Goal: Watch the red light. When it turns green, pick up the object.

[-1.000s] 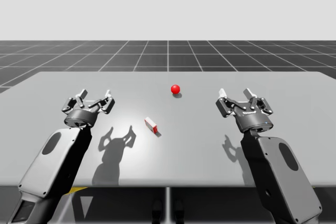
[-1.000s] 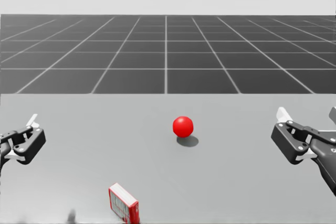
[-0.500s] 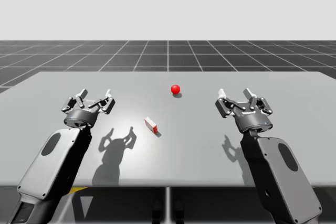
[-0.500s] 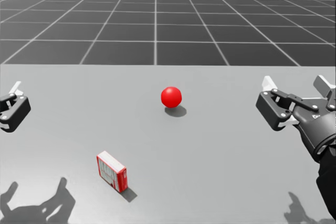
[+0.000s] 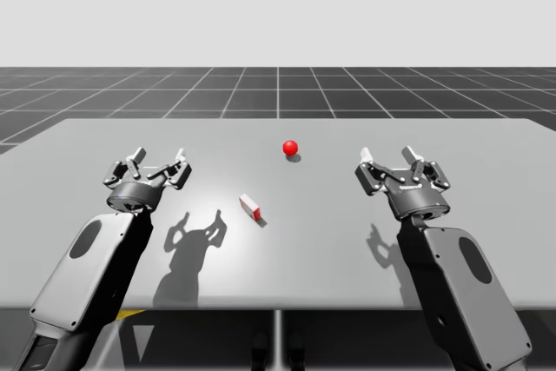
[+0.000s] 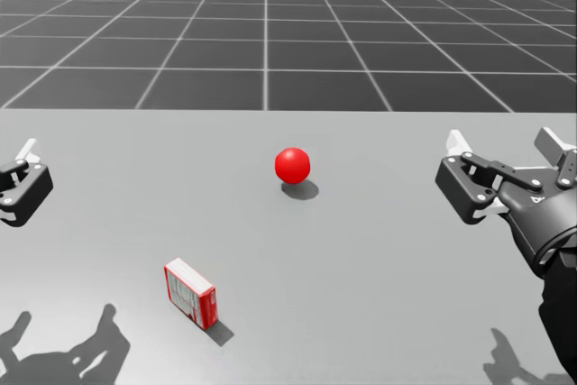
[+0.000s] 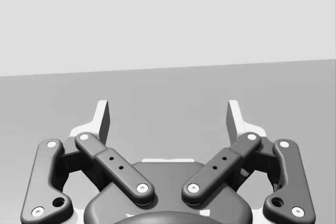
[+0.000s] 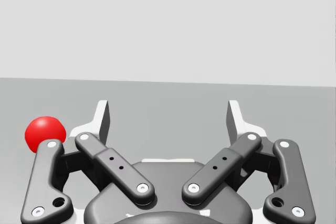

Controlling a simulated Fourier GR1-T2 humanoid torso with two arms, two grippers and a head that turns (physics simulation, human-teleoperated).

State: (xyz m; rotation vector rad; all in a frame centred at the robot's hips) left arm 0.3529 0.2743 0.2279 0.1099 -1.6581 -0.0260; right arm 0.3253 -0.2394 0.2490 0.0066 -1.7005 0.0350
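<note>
The left fingers (image 7: pixel 102 121) stand spread apart and hold nothing; between them I see only bare worktop (image 5: pixel 330 241). The right fingers (image 8: pixel 102 121) are released in the same way, and the red ball (image 8: pixel 45 132), which is the light, sits well off to their left, ahead of them. Both pairs hover above the worktop. I judge that they are kept wide and idle on purpose, because the light (image 5: pixel 290 148) is red, not green, so the pick may not begin yet.

The object is a small red and white box (image 5: pixel 250 207). It rests on the worktop between the two arms, somewhat nearer to the left one. Seen from the box, the light is at 1 o'clock and apart from it, the left fingers at 10 o'clock, the right fingers at 2 o'clock, both well apart from it.

Nothing touches the box, so either arm has open room to come in. The near edge of the worktop is at its 6 o'clock, well apart. The light is the only thing that a reach could knock.
</note>
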